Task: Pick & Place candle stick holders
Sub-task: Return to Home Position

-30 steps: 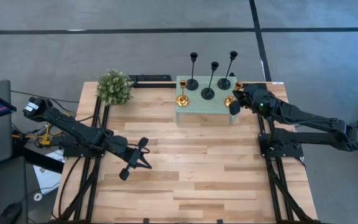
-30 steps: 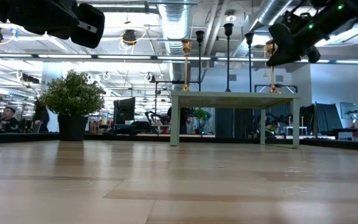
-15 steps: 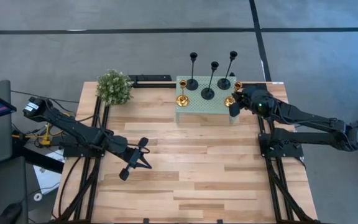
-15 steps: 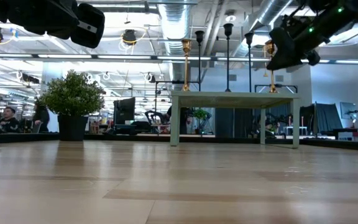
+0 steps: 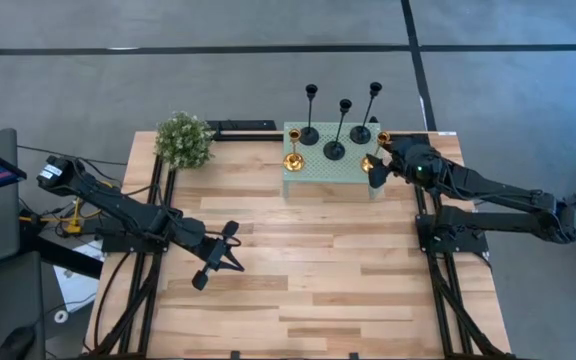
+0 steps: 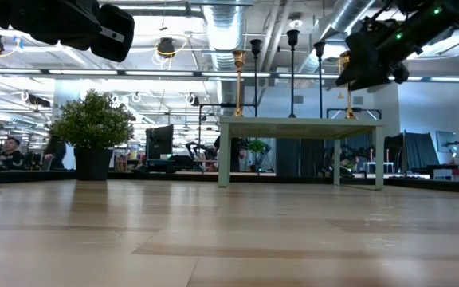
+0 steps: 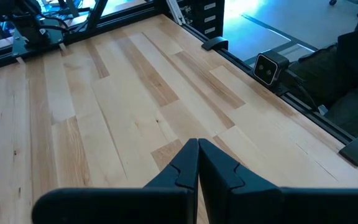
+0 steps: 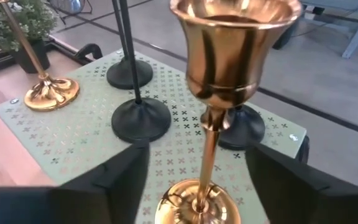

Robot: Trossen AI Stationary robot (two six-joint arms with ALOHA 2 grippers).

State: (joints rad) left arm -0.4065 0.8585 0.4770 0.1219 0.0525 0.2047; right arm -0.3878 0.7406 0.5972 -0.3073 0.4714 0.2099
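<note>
All five holders are up on the green mesh stand (image 5: 330, 174), which sits at the far edge of the bench (image 5: 318, 260), a bit right of middle. The three black holders (image 5: 334, 150) stand upright along the back of it, with the middle one a little nearer than the other two. The left gold holder (image 5: 292, 160) is at the stand's front left corner and the right gold holder (image 8: 229, 56) is over on its right side, both upright.

The right gripper (image 8: 201, 155) is up at stand height, right at that right gold holder. Its fingers (image 8: 123, 171) are spread wide, one on each side of the gold stem, and the wrist view shows a clear gap on both sides, so it's holding nothing. From the low view it hangs just beside the gold cup, above the stand top.

The left gripper (image 7: 198, 144) hovers over bare wood left of centre, well away from the stand. Its fingers are pressed together with nothing between them.

The plant (image 5: 183, 140) is at the bench's far left corner, apart from everything else.
</note>
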